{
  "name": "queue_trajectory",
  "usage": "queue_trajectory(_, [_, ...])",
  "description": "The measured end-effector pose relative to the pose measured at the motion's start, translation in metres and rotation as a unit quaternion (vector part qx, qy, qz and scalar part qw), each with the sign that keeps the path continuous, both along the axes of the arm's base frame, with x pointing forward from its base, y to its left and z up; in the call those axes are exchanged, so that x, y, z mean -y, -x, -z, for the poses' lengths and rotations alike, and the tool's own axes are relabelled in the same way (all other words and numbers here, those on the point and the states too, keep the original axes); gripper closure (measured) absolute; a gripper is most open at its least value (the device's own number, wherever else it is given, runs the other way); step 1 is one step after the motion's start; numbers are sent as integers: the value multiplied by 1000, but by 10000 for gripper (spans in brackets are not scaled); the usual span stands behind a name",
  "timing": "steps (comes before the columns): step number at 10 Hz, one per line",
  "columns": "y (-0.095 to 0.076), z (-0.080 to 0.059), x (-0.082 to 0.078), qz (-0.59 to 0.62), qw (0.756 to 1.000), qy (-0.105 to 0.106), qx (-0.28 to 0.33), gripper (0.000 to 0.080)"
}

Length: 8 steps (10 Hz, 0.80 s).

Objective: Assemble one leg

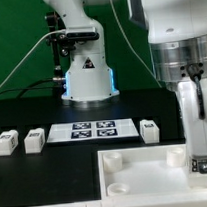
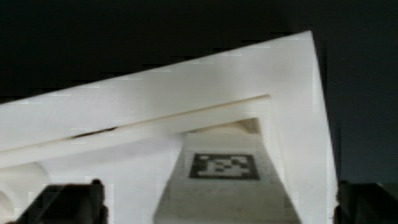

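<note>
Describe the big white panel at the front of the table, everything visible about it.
The white panel is a large flat slab, seemingly plastic, lying flat on the black table at the front of the exterior view. It has a raised rim and round sockets near its corners; two show toward the exterior view's left. The arm hides part of its right side. In the wrist view a white tagged block stands on it.

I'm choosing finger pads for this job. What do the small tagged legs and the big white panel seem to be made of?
The legs look like white plastic, matte and smooth: even color, crisp molded edges, printed tags on more than one face. The panel looks alike, probably molded plastic: flat white surface, raised rim, round corner sockets. Painted wood cannot be ruled out.
</note>
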State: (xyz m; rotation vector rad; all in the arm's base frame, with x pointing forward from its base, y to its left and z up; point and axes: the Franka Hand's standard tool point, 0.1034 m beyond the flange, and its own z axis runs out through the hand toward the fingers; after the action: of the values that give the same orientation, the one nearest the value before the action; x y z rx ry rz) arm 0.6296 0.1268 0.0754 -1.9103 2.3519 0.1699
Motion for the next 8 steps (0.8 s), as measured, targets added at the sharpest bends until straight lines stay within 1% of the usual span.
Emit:
queue_trajectory(2, [-2,-15,-7,-15,1000,-5,5,150])
queue_trajectory(3, [-2,-19,-9,-21,1000,-7,5,150])
queue_trajectory(4, [-1,-16,-8,-21,1000,-6,3,150])
queue_trajectory(8, [-1,-16,-9,-21,1000,-6,3,150])
